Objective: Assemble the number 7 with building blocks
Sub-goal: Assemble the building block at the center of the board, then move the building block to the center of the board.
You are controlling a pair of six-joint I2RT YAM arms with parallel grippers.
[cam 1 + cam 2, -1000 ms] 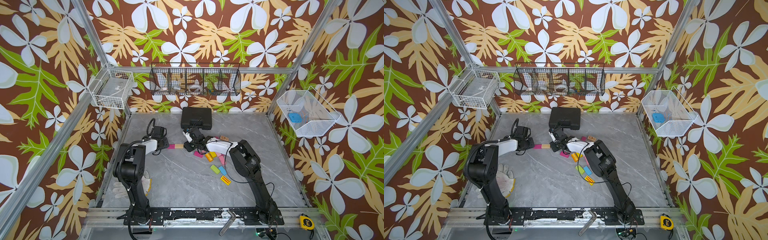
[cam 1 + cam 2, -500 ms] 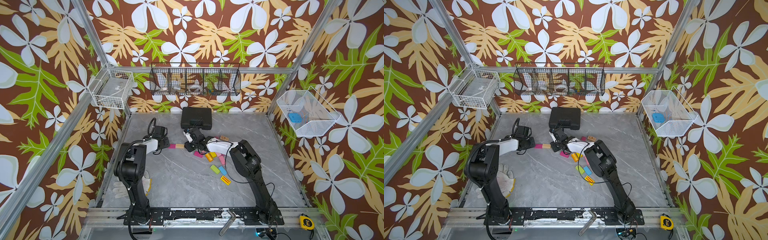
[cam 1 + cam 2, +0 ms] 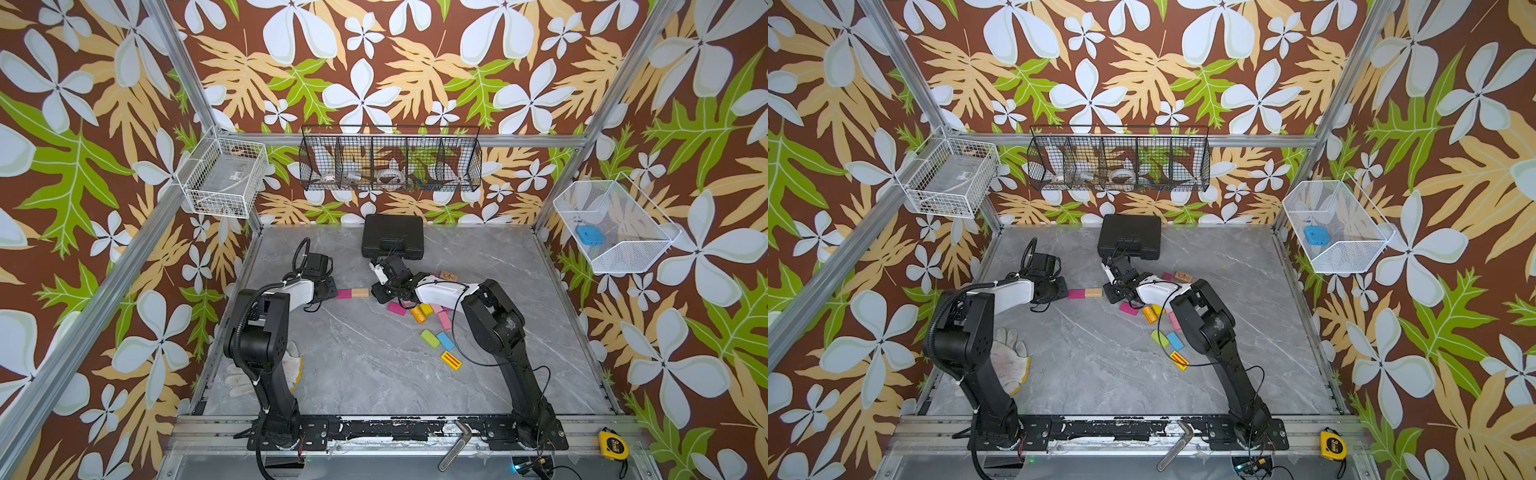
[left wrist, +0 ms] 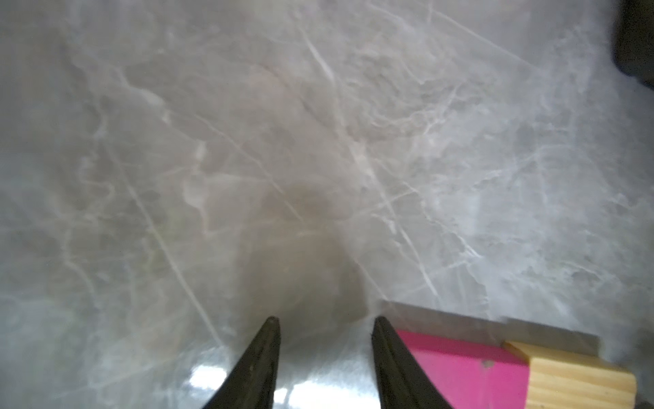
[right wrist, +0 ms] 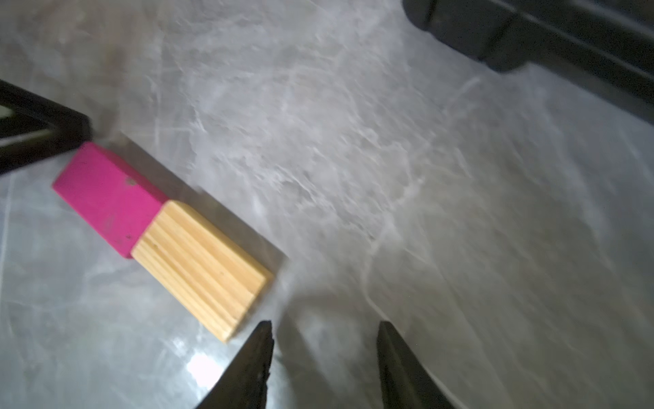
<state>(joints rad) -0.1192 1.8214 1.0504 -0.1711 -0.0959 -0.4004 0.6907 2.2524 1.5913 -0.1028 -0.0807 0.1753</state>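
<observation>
A magenta block point(image 3: 343, 294) and a plain wood block point(image 3: 360, 292) lie end to end in a short row on the grey table, in both top views. My left gripper point(image 3: 331, 291) is at the row's magenta end, open and empty point(image 4: 323, 320), with the magenta block point(image 4: 460, 368) just outside one finger. My right gripper point(image 3: 380, 291) is at the wood end, open point(image 5: 323, 324), the wood block point(image 5: 201, 262) beside it. Loose blocks lie by the right arm: magenta point(image 3: 396, 308), orange point(image 3: 417, 314), pink point(image 3: 443, 318), green point(image 3: 429, 338), blue point(image 3: 446, 340), yellow red-striped point(image 3: 451, 360).
A black case point(image 3: 392, 242) stands at the back, just behind the right gripper. A white glove point(image 3: 286, 368) lies by the left arm's base. A printed wood block point(image 3: 448, 275) sits behind the right forearm. Wire baskets hang on the walls.
The left jaws have spread wider, but the right jaws have not. Both arms and the two-block row stay about where they were.
</observation>
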